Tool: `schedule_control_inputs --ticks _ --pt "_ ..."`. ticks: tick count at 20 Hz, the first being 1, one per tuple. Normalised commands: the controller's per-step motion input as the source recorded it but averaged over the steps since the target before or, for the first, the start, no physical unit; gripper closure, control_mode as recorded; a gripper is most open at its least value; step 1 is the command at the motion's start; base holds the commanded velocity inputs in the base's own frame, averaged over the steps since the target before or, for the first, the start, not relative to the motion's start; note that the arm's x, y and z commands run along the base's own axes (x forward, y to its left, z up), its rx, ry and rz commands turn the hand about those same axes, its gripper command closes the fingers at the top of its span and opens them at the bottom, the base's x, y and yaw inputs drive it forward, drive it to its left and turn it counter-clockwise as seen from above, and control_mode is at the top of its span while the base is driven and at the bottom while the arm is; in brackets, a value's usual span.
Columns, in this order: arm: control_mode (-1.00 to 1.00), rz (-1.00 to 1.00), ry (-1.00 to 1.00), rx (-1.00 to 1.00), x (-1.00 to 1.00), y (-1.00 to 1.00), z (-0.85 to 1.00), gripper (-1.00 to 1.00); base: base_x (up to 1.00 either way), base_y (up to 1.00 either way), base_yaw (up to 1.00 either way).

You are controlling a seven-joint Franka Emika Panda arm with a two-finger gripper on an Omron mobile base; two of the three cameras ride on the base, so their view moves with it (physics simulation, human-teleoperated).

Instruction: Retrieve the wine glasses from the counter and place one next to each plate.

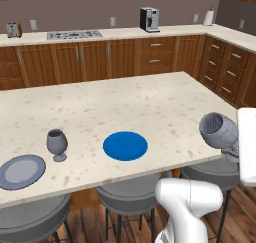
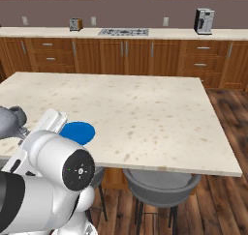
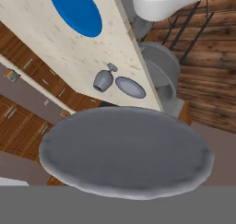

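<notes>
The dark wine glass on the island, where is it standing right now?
In the left base view the dark wine glass stands upright on the island's near left part, between the grey plate and the blue plate, nearer the grey one.

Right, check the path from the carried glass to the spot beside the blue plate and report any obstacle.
Nothing visible blocks it. The carried wine glass hangs tilted off the island's right front edge; bare worktop lies between it and the blue plate. The other glass stands beyond, by the grey plate.

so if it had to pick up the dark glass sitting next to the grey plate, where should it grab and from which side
Grip the dark wine glass around the bowl or stem, jaws level, coming from the blue plate side. It stands upright on its foot, and the grey plate lies close on its other side.
</notes>
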Motion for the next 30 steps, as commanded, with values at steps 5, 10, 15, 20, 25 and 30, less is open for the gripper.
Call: schedule_control_inputs --ticks 5,10,15,20,25,30 --pt "-1.00 0.07 0.03 0.12 0.31 -0.24 0.00 1.00 0.33 -0.11 -0.01" --pt "-1.00 0.44 -0.08 0.72 0.67 -0.47 0.06 1.00 0.00 0.00 0.00" --pt "-1.00 0.44 -0.16 0.75 0.77 0.00 0.02 1.00 0.00 0.00 0.00" --pt "-1.00 0.42 -0.06 0.45 0.62 0.53 -0.06 1.00 0.00 0.00 0.00" --pt "-1.00 0.13 0.16 -0.49 0.03 0.01 0.00 1.00 0.00 0.00 0.00" --pt "-1.00 0.12 0.24 -0.37 0.07 -0.19 -0.01 1.00 0.00 0.00 0.00"
